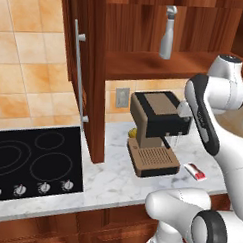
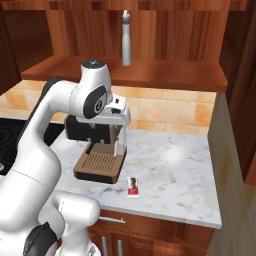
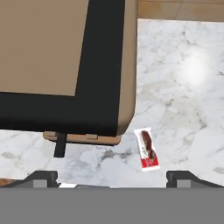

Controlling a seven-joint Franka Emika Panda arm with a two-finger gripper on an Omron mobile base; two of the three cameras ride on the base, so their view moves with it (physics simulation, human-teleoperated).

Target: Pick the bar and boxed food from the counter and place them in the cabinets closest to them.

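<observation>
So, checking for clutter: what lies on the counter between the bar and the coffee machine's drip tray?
Nothing: bare marble counter separates the bar from the coffee machine, clearest in the right base view and hand view.

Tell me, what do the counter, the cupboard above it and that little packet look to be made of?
The counter looks like polished marble: white with grey veins and a soft glare spot. The cabinet looks like varnished reddish-brown wood, judging by its plank grain. The bar seems wrapped in smooth printed film or paper, white with red; which one is unclear.
</observation>
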